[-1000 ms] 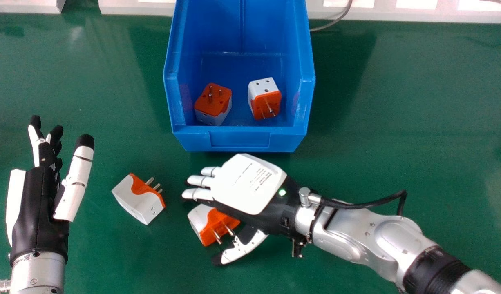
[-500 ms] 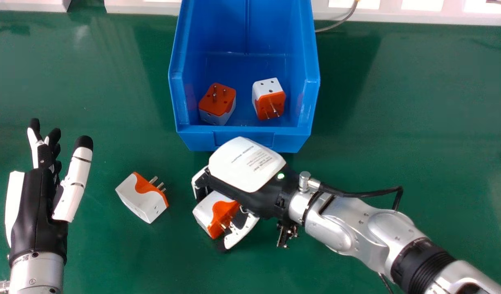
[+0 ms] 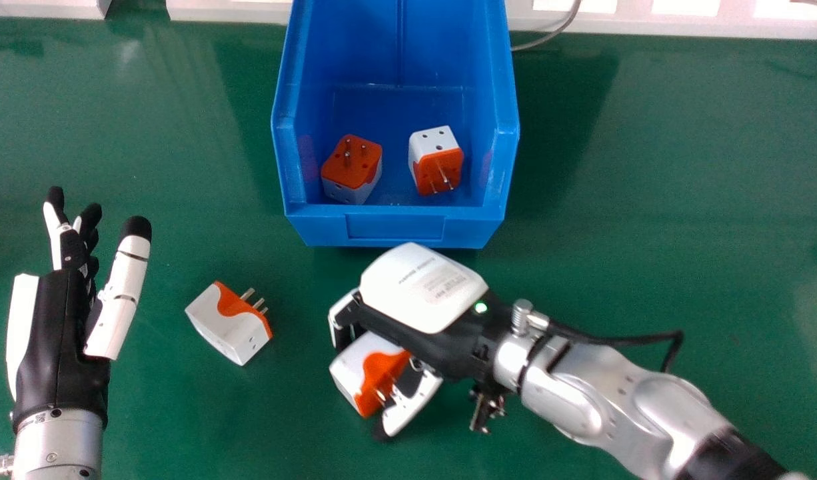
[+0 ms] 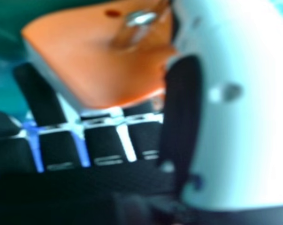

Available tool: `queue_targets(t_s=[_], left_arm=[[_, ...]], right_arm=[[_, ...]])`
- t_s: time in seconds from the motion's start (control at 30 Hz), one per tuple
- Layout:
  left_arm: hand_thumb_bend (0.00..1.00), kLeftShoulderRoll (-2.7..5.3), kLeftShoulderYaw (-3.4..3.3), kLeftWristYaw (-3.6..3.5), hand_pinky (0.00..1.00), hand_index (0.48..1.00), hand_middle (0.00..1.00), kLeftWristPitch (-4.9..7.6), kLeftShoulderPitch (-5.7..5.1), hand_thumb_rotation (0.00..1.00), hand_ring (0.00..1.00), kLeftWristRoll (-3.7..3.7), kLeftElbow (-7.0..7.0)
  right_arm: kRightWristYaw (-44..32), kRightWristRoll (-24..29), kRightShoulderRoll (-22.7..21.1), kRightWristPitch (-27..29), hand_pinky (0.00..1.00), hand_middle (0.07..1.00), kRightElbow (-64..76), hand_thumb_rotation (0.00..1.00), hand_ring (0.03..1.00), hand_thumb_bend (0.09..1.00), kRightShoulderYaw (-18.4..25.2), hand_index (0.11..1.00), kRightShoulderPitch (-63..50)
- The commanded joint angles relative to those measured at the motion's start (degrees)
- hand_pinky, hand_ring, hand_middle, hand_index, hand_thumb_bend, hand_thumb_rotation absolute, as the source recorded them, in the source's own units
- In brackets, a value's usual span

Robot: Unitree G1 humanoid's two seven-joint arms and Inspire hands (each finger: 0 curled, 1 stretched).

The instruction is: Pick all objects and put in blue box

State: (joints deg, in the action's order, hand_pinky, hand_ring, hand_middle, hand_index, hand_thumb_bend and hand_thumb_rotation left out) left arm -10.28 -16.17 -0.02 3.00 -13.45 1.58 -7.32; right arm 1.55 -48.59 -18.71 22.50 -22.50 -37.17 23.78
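Observation:
In the head view my right hand [image 3: 423, 287] is over the table just in front of the blue box [image 3: 395, 227], its fingers and thumb curled round an orange-and-white plug adapter [image 3: 362, 365]. The right hand view has the held adapter [image 4: 99, 56] between the fingers and thumb of my right hand [image 4: 225, 108]. Another adapter [image 3: 225, 323] lies on the table, prongs pointing to the far right, between the two hands. Two more adapters, one [image 3: 352, 167] at the left and one [image 3: 436, 160] at the right, lie inside the box. My left hand [image 3: 62, 333] is open at the left side.
Green table surface [image 3: 648, 200] surrounds the box. Along the far edge runs a pale frame [image 3: 648, 25], with a grey cable [image 3: 548, 39] beside the box's back right. A black cable [image 3: 622, 341] loops above my right forearm.
My right hand's fingers have curled round the adapter. Hand and adapter first shifted toward the box, then back toward the near right. My left hand stays in place.

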Motion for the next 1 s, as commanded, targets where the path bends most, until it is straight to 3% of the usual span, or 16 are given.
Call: queue_targets(t_s=[0.0, 0.13, 0.27, 0.4, 0.53, 0.6, 0.67, 0.7, 0.73, 0.8, 0.83, 0.97], left_arm=[[0.46, -0.33, -0.58, -0.15, 1.00, 0.951, 0.98, 0.48, 0.15, 0.78, 0.99, -0.86, -0.77], [0.45, -0.56, -0.67, -0.12, 1.00, 0.950, 0.99, 0.61, 0.41, 0.78, 0.99, -0.86, -0.27], [0.45, -1.24, -0.35, 0.30, 0.99, 0.951, 0.98, 0.45, 0.38, 0.80, 0.99, 0.75, -0.22], [0.46, -1.38, -0.06, 0.43, 1.00, 0.954, 0.98, 0.29, 0.58, 0.82, 0.99, 1.46, -0.19], [0.47, -1.35, -0.13, 0.26, 0.99, 0.957, 0.98, 1.45, 0.74, 0.81, 0.99, 0.90, 0.52], [0.46, -1.11, -0.24, 0.16, 0.98, 0.955, 0.98, 1.23, 0.90, 0.80, 0.99, 0.23, 0.62], [0.47, -1.11, -0.20, 0.09, 0.98, 0.956, 0.98, 1.02, 0.90, 0.80, 0.99, 0.14, 0.53], [0.48, -0.82, -0.37, 0.01, 0.99, 0.957, 0.99, 0.44, 1.04, 0.81, 0.99, -0.54, 0.45], [0.48, -0.83, -0.38, 0.04, 0.99, 0.954, 0.99, 0.37, 1.08, 0.79, 0.99, -0.53, 0.54], [0.49, -1.16, -0.06, 0.34, 0.98, 0.954, 0.99, 0.82, 0.95, 0.80, 0.99, 0.44, 0.60], [0.48, -1.08, -0.03, 0.42, 0.98, 0.957, 0.99, 1.13, 0.90, 0.81, 0.99, 0.49, 0.67], [0.47, -0.64, -0.01, 0.39, 0.96, 0.951, 0.98, 2.00, 0.78, 0.80, 0.98, 0.05, 0.95]], right_arm=[[-2.8, 2.9, -1.5, -1.8, 0.09, 0.191, 11.8, 0.15, 0.129, 0.487, 4.1, 0.469, -2.4], [-5.0, 3.0, -2.9, -4.4, 0.07, 0.185, 22.0, 0.16, 0.119, 0.487, 8.6, 0.469, -4.2], [-6.3, 4.7, -2.2, -6.5, 0.07, 0.192, 26.7, 0.16, 0.123, 0.487, 13.0, 0.469, -2.4], [-5.4, 4.8, 0.2, -8.7, 0.08, 0.194, 25.0, 0.16, 0.126, 0.487, 15.4, 0.469, 2.0], [-1.6, 3.2, 3.1, -9.8, 0.05, 0.168, 18.0, 0.16, 0.101, 0.484, 15.7, 0.469, 8.0], [0.2, 2.4, 4.4, -10.3, 0.04, 0.157, 13.9, 0.15, 0.090, 0.485, 15.4, 0.469, 11.2], [2.7, 1.1, 5.7, -11.0, 0.04, 0.161, 9.6, 0.15, 0.095, 0.485, 14.7, 0.469, 14.4], [4.7, -0.1, 6.4, -11.7, 0.04, 0.163, 7.1, 0.15, 0.096, 0.485, 14.3, 0.469, 16.2], [6.2, -1.0, 7.0, -12.0, 0.05, 0.166, 4.8, 0.15, 0.100, 0.486, 13.9, 0.469, 17.8], [8.0, -1.9, 8.2, -12.8, 0.06, 0.180, -0.2, 0.15, 0.112, 0.486, 13.2, 0.469, 21.1], [7.2, -1.9, 8.9, -13.7, 0.06, 0.182, -2.5, 0.15, 0.114, 0.486, 12.8, 0.469, 22.7], [6.8, -2.4, 11.4, -17.1, 0.18, 0.349, -12.2, 0.15, 0.265, 0.486, 10.7, 0.477, 28.3]])
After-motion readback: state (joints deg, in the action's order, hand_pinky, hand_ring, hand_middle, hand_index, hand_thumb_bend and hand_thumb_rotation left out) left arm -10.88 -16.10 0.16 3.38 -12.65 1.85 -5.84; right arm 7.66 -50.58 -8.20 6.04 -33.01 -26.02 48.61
